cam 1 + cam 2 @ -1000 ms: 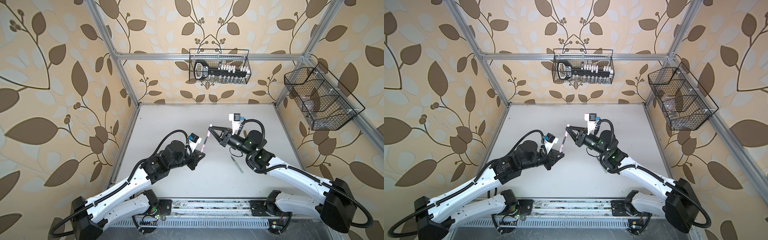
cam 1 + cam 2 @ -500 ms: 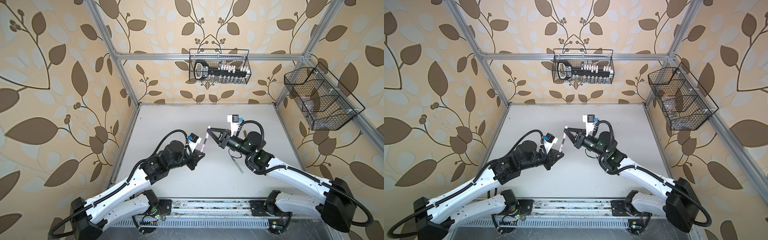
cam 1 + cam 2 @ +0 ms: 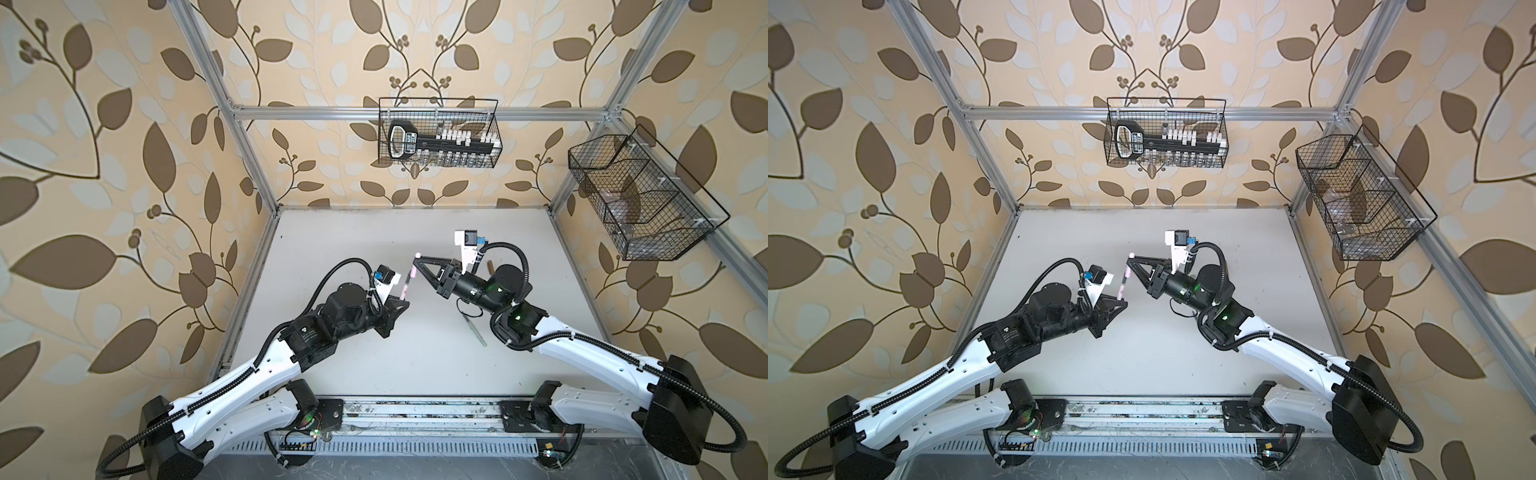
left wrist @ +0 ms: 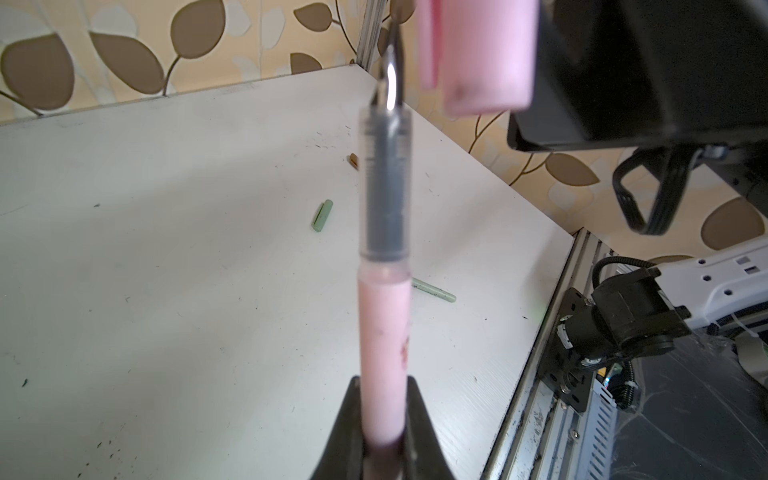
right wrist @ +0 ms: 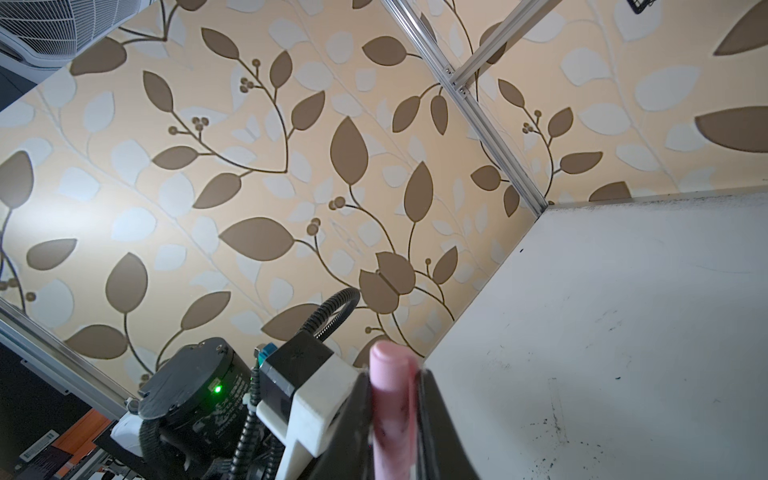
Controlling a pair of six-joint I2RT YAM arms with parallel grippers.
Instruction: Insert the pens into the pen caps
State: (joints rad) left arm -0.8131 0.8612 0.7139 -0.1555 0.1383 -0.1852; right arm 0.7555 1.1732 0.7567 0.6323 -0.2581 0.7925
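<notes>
We are holding the pink pen (image 4: pixel 384 332) in the left hand (image 4: pixel 384 390), which is clamping the lower barrel; most of the pen is standing free beyond the fingers, its dark tip pointing away from them. The right hand (image 5: pixel 395 395) is pinching the pink cap (image 5: pixel 392 407) across its middle, with the rounded closed end poking out past the fingers. In the left wrist view the cap's open mouth is hanging just beside the pink pen's tip, off its line and not yet over it; both are raised clear of the table (image 4: pixel 166 249).

We are judging the pink pen to be light, stiff and smooth; gripped this far from its tip, it is likely to pivot or slide back through the fingers if the cap is pushing off-centre, and the fine tip looks like the part to spare. A hold nearer the clear section behind the tip would be steadier, though it would be leaving less room for the cap. The cap looks hollow and thin-walled; a hard squeeze may be narrowing its mouth, so we are favouring a hold toward its closed end.

The green pen (image 4: pixel 434 291) and the green cap (image 4: pixel 322 215) are lying flat on the table, well apart from the pink pen; a small brown piece (image 4: pixel 353 161) is lying there too, showing too little to tell pen from cap.
</notes>
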